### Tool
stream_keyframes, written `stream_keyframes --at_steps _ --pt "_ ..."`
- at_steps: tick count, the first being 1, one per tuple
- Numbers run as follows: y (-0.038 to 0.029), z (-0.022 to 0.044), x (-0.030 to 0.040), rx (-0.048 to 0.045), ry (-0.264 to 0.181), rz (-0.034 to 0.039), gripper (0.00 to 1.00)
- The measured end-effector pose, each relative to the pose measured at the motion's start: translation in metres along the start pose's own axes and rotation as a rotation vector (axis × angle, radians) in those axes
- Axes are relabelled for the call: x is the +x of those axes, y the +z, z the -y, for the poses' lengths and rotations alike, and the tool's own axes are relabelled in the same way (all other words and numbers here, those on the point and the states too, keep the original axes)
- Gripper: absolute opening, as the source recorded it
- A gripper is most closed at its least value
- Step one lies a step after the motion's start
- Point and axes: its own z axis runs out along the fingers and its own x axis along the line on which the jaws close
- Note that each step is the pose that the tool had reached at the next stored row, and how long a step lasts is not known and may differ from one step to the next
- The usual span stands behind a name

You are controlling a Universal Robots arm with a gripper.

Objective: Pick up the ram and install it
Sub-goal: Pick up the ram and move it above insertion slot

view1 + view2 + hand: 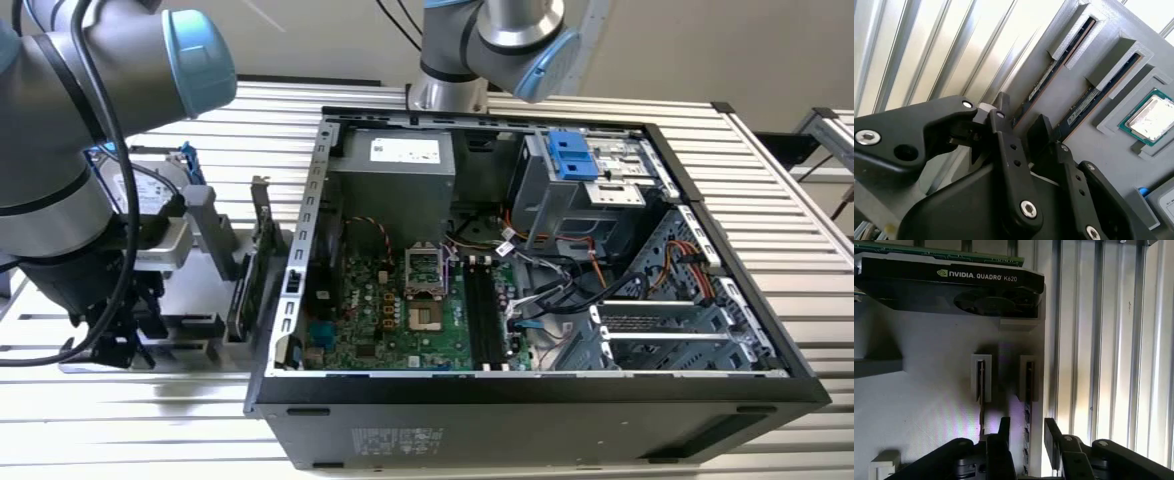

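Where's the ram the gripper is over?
In the second wrist view the ram stands edge-up in the grey holder, in the slot nearest the slatted table. A second stick is beside it, and its end sits outside the open gripper.

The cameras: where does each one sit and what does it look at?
Exterior view: off the arm, above, looking down on the open computer case; the arm shows at the exterior view's left.
First wrist view: on the arm, facing the grey holder; gripper shows.
Second wrist view: on the arm, facing the holder aslant; gripper shows.
Shared: both wrist views show the ram between the open fingers.
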Motion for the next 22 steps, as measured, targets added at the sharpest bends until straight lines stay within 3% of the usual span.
stream_keyframes --at_steps 4,16,22 --pt "0.0002 0.0 0.0001 -0.0003 0.0 -0.0007 1.0" --pt "0.0012 0.0022 0.0002 -0.0022 0.001 -0.0184 1.0" --pt "0.0012 0.0029 0.0002 -0.0022 0.001 -0.0189 1.0"
